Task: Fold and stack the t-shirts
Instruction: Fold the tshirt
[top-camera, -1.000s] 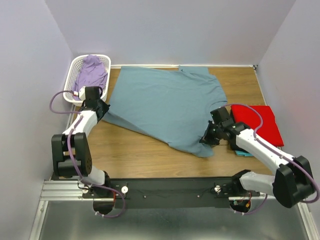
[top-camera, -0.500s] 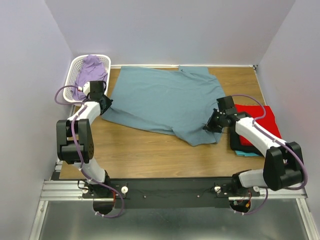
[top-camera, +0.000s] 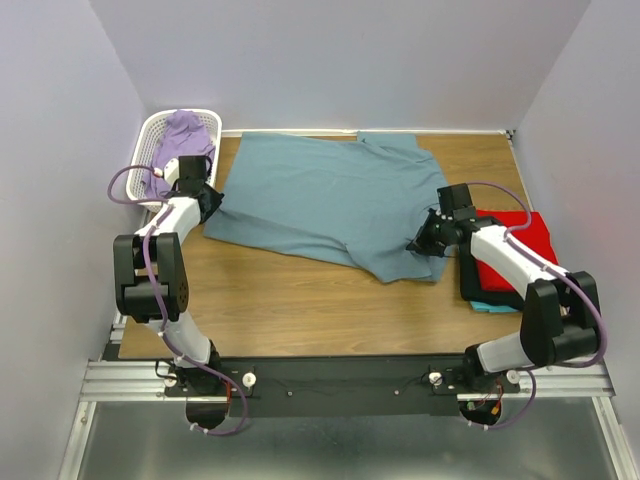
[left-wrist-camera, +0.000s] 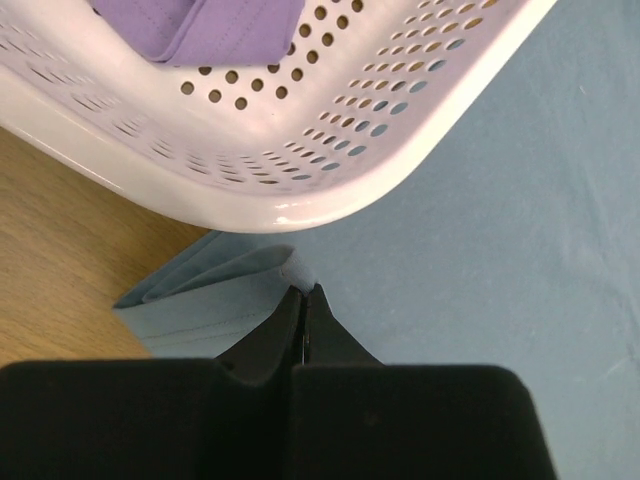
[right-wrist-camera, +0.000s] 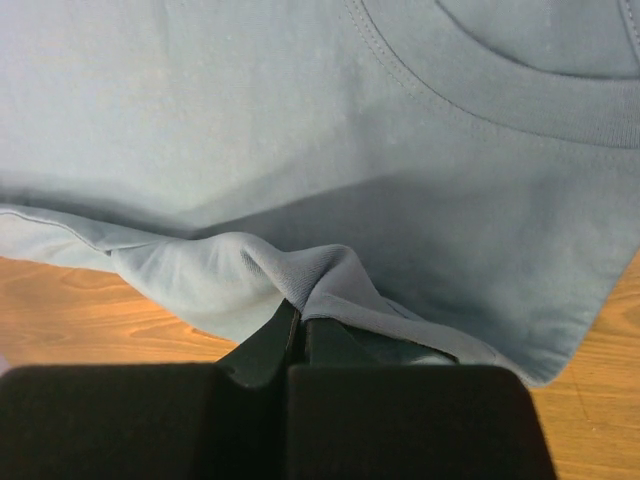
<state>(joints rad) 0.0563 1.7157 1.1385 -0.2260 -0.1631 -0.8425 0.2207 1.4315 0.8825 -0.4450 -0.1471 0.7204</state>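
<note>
A dusty blue-grey t-shirt (top-camera: 325, 200) lies spread across the wooden table. My left gripper (top-camera: 205, 203) is shut on its left edge (left-wrist-camera: 300, 282), right below the basket's rim. My right gripper (top-camera: 425, 243) is shut on a pinch of the shirt's cloth (right-wrist-camera: 310, 275) at its near right part, with the neck band (right-wrist-camera: 480, 105) in the wrist view. A folded red t-shirt (top-camera: 512, 248) lies at the right on top of a black one and, beneath that, a turquoise one (top-camera: 490, 305), of which only an edge shows.
A white plastic lattice basket (top-camera: 152, 150) stands at the back left with purple cloth (top-camera: 183, 140) in it; its rim (left-wrist-camera: 300, 200) is close above my left fingers. Walls close in the table on three sides.
Both grippers have moved away from the arm bases, dragging the blue-grey shirt with them. Its near edge now lies farther from the front. The left gripper has come up against the basket.
</note>
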